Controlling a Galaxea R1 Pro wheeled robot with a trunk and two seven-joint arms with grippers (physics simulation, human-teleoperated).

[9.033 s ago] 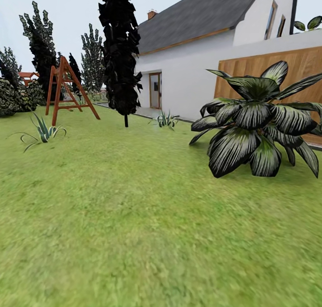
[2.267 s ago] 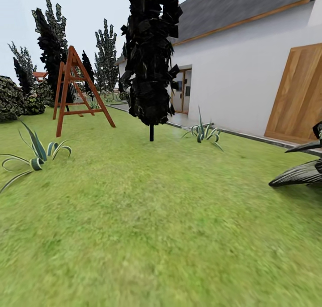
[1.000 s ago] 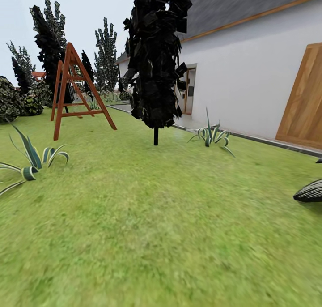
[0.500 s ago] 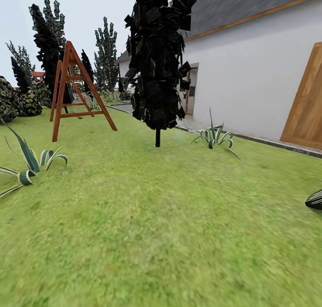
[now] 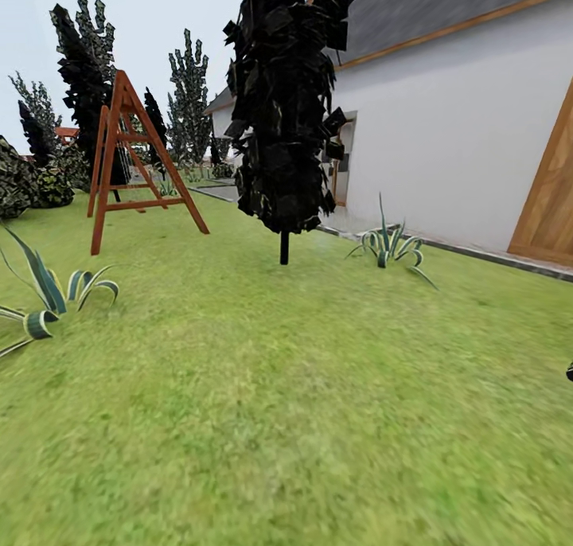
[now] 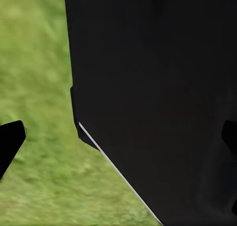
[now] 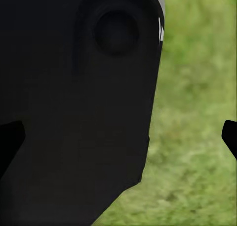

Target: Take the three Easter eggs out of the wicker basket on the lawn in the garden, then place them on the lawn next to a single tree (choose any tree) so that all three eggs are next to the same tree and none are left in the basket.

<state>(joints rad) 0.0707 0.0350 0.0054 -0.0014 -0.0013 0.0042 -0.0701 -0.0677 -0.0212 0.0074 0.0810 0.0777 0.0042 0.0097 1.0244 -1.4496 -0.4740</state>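
Head view: lawn (image 5: 263,419) fills the foreground. Tree (image 5: 285,108) stands mid-frame, thin trunk meeting the grass ahead. Agave (image 5: 44,295) at left, another (image 5: 388,245) right of the trunk, near the house (image 5: 461,140). Wooden swing frame (image 5: 131,156) back left. Wrist views: dark robot body over blurred grass, finger tips at the edges; jaw state of either gripper: cannot tell.

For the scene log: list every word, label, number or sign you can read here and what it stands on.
None: no readable text in any view.
The white house wall, wooden door panel and swing frame bear no lettering.
The small dark panel by the doorway is too small to read.
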